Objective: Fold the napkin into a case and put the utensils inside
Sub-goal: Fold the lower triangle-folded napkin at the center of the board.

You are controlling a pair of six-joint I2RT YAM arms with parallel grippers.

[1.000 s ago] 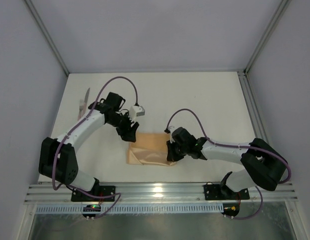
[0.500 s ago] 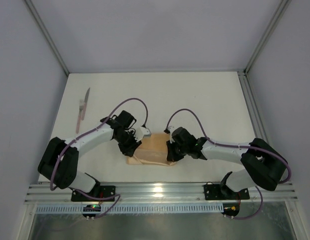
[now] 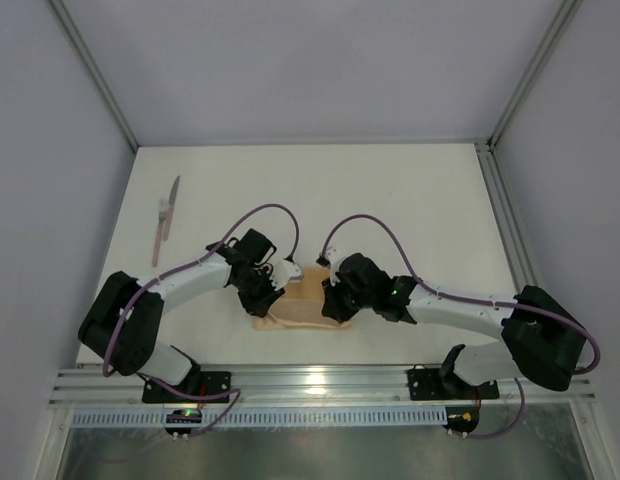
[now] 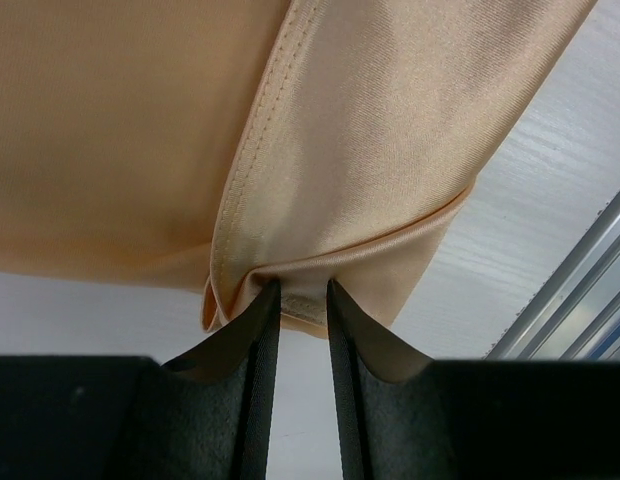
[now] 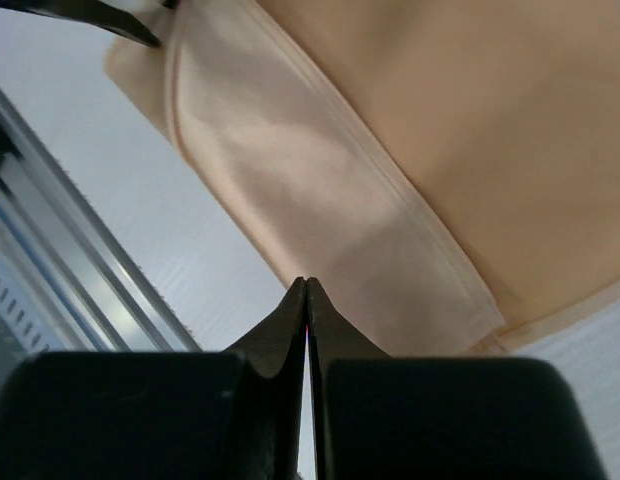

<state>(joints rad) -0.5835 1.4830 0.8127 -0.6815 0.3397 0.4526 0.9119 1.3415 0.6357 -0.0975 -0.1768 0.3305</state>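
Napkin: the napkin (image 3: 302, 306) lies low in the middle of the top view, folded to a short peach band on the white table (image 3: 410, 210), its long axis running left to right between the two grippers
Left gripper: the left gripper (image 3: 273, 293) sits at the band's left end; in its wrist view the jaws are close together and still slightly open around a folded corner of the cloth, which puckers right at the tips
Right gripper: the right gripper (image 3: 333, 303) sits at the band's right end; its jaws are pressed together with no gap, tips raised a little clear of a flap
Key relation: the cloth lies ahead of both sets of jaws, each facing inward along the band, so a pull along that axis would likely stretch or lift the fold
Knife: the knife (image 3: 165, 218) lies in the upper left of the table, well apart from the napkin, long axis nearly up and down the frame, blade toward the top, pale handle toward the bottom
Nearer arm: the left, by my judgement; its forearm runs below the knife in the frame
Arm pose: both forearms reach in low from the outer sides, wrists bent down to the cloth, cables arching above
Step in hand: folding looks part done; the knife is not yet inside
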